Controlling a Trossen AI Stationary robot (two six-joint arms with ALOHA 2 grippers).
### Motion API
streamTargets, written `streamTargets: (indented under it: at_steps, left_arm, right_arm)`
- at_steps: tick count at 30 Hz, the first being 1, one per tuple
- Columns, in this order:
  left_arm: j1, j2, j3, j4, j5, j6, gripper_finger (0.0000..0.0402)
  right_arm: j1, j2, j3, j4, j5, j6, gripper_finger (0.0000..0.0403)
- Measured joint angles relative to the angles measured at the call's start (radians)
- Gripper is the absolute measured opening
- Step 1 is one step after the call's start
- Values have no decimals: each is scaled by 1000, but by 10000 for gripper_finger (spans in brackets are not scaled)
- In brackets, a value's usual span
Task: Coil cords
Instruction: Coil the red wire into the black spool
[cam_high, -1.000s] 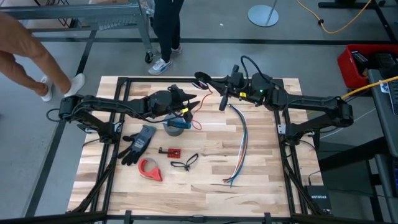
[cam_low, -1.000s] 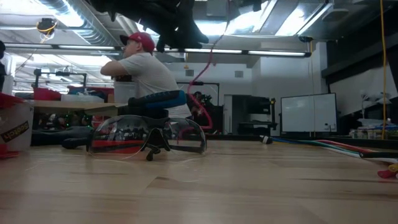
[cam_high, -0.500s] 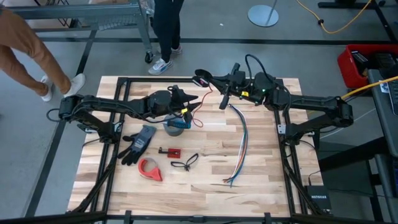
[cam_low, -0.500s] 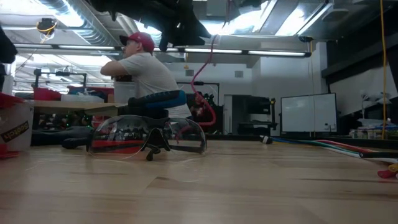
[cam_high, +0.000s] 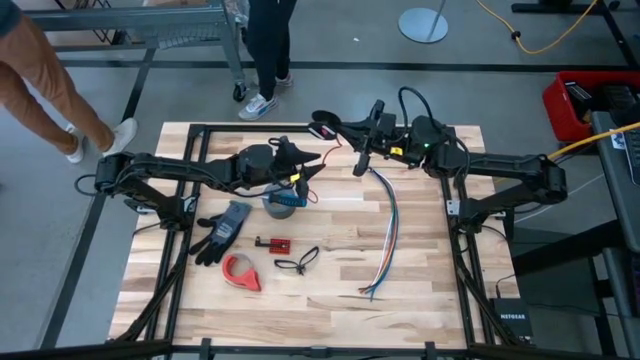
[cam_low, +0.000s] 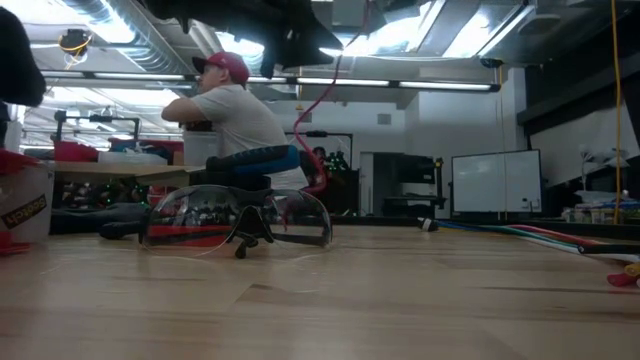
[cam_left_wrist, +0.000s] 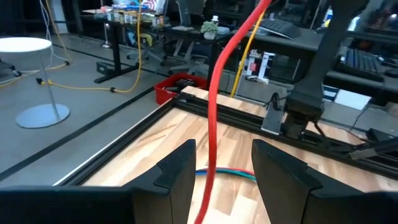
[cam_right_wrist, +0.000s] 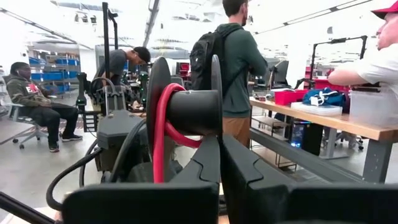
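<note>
The cord is a thin red one (cam_left_wrist: 214, 106), wound in part on a black spool (cam_right_wrist: 186, 112). From the spool (cam_high: 325, 128) it runs down toward the table's middle. My right gripper (cam_high: 342, 129) is shut on the spool, high over the table's far side. My left gripper (cam_high: 308, 163) stands just left of it, open. The cord passes between its two fingers (cam_left_wrist: 180, 177) with a gap on each side. The cord's lower part (cam_low: 305, 140) hangs slack under both grippers. My right gripper (cam_right_wrist: 221, 155) pinches the spool by the edge of one of its discs (cam_right_wrist: 216, 134) between its two fingers. The fingers come about level from the table's right side. The spool is lifted clear of the table, red turns around its hub (cam_right_wrist: 160, 134).
Under the left gripper sits a grey tape roll (cam_high: 283, 205). Nearer lie dark gloves (cam_high: 222, 228), a red tape dispenser (cam_high: 240, 271) and a multicoloured wire bundle (cam_high: 388, 235). Safety glasses (cam_low: 240, 215) lie on the table. People stand beyond the far edge.
The slack red cord hanging under the grippers has swung sideways and drawn up shorter. My right gripper has tipped upward a little with the spool. Neither gripper has changed its opening.
</note>
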Motion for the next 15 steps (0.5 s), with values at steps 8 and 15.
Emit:
streamTargets:
  at_steps: [8, 15]
  left_arm:
    - [-4, 25, 0, 11, 0, -2, 148]
    - [-4, 33, 0, 7, 0, -2, 134]
  right_arm:
    - [1, 11, 0, 41, -30, 0, 1]
    - [1, 11, 0, 41, -30, 0, 1]
